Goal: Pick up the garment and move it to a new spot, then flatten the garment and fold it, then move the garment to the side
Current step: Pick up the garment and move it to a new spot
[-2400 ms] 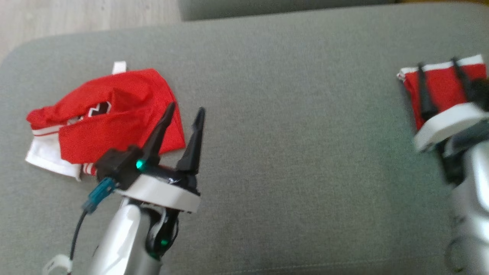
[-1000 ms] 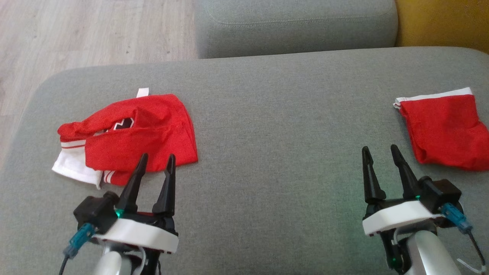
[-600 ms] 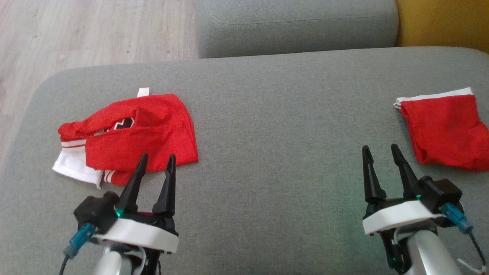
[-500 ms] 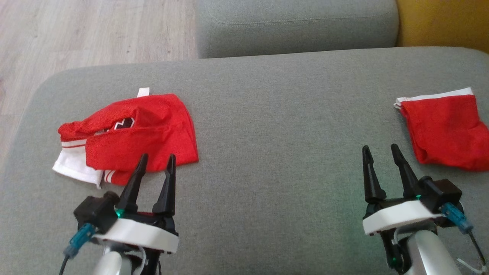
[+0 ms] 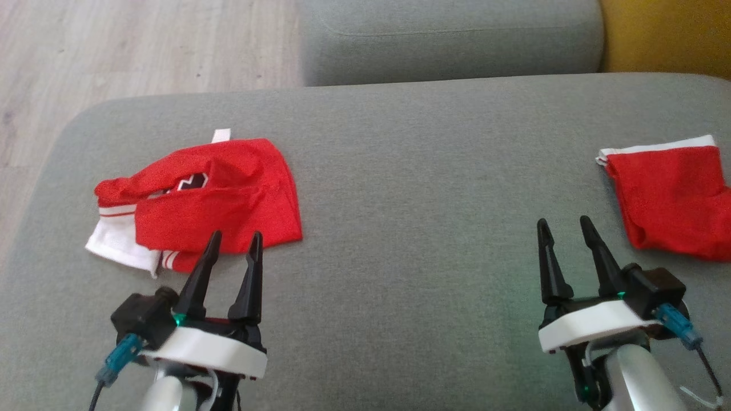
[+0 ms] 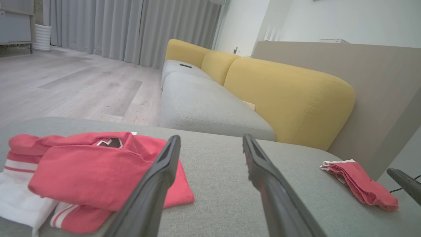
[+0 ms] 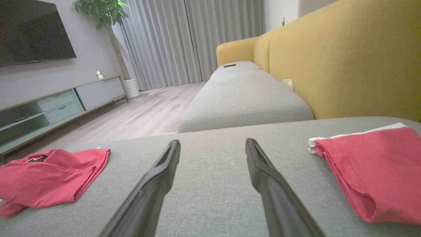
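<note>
Right pincer (image 5: 562,220) is now off the folded garment (image 5: 671,200) and back at rest, wide, empty. Garment lies right on the sofa (image 5: 400,200), just past its tips, apart; set-aside looks done. Left pincer (image 5: 236,234) also wide, tips by the near edge of the crumpled shirt (image 5: 211,205), left.

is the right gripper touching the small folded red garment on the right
Apart. The head view shows bare grey cushion between the right gripper, its fingers open, and the folded red garment.
</note>
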Available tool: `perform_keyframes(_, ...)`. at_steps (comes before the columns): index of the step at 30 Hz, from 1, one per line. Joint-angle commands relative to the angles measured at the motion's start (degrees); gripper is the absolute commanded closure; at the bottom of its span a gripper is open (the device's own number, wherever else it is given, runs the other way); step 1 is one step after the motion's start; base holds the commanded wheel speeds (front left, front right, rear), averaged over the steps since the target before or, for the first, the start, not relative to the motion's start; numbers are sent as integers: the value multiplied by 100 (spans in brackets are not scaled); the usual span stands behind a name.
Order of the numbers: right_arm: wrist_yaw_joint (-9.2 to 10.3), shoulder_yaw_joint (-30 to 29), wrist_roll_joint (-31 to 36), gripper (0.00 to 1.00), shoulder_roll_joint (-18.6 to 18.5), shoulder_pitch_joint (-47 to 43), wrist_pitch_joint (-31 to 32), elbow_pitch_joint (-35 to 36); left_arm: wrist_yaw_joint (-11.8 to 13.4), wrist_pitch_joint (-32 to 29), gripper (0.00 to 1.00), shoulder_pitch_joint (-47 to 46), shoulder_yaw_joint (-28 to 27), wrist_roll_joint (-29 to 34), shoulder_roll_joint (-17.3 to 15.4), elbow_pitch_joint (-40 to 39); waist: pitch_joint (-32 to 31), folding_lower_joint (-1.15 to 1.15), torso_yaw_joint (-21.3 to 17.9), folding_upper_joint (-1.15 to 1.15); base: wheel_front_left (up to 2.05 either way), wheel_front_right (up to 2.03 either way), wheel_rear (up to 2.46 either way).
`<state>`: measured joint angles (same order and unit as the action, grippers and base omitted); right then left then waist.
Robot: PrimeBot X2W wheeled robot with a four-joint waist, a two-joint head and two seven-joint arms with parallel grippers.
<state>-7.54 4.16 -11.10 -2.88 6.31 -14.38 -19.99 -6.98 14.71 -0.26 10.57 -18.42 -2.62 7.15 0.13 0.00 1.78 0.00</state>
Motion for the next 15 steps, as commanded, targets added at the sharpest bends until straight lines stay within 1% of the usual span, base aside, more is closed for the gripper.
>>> perform_keyframes(1,5,181,-21,0,0,107,-62,164,25,29,0,-221,-183,-4,-26,-168,-16,0,89,0,0,0,0)
perform_keyframes(9,5,393,-116,0,1,33,-62,96,68,29,0,-210,-262,107,-26,-84,-81,0,650,0,0,0,0)
perform_keyframes(10,5,393,-116,0,1,33,-62,96,68,29,0,-210,-262,107,-26,-84,-81,0,650,0,0,0,0)
perform_keyframes(15,5,550,-194,0,1,-24,-62,37,85,29,0,-205,-414,179,-26,-29,-139,0,1075,0,0,0,0)
